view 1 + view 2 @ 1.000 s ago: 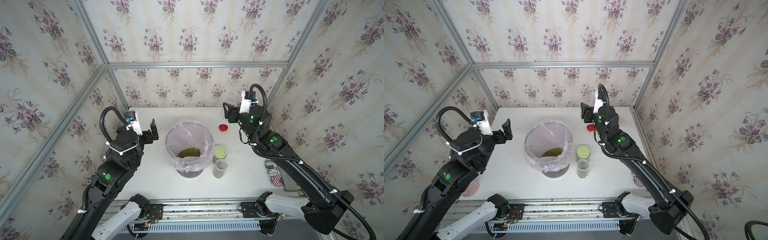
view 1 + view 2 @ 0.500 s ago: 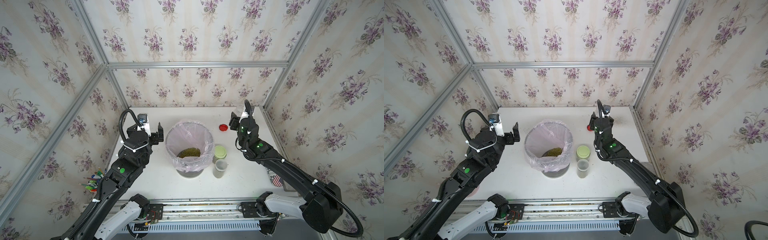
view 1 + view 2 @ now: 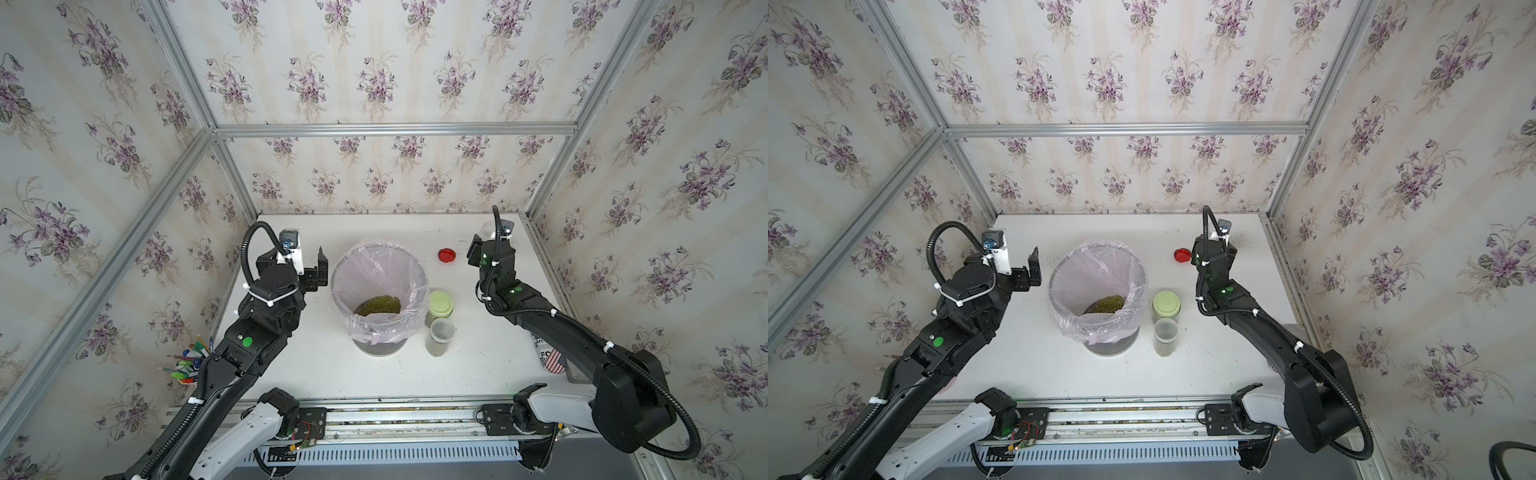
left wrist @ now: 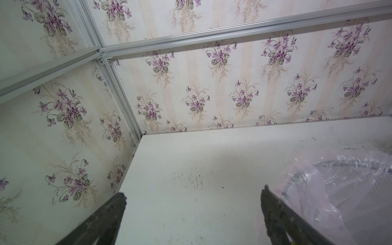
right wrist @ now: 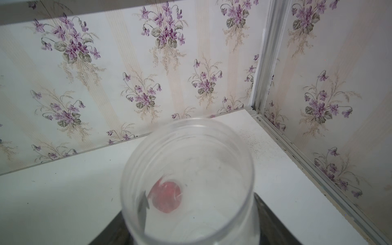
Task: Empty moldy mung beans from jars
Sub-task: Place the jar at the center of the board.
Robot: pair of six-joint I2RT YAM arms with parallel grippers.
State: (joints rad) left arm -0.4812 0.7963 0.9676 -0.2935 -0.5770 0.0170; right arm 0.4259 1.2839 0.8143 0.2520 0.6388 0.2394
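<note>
- Holding an empty jar (image 5: 191, 169), the right gripper (image 5: 191, 221) is partly closed around the clear body. The mouth faces the wrist camera, above the far right corner of the table (image 3: 324, 374).
- The left gripper (image 4: 193, 197) hangs just beside the bin (image 3: 337, 270), jaws spread wide with nothing between them.
- The beans (image 3: 378, 305) form an olive-green heap at the bottom of the bin's pink liner.
- Two more jars stand close together just beside the bin: a lidded jar (image 3: 440, 303) with a pale green top, and an open jar (image 3: 441, 336) with beans in its lower part.
- A red lid (image 3: 446, 254) lies flat on the table near the right gripper.
- The step in hand looks like putting the emptied jar aside, with two jars left to do.
- The next move calls for setting it upright on bare table, clear of the red lid, and letting go. The reach for the open jar is tight, since the bin and the lidded jar crowd it.
</note>
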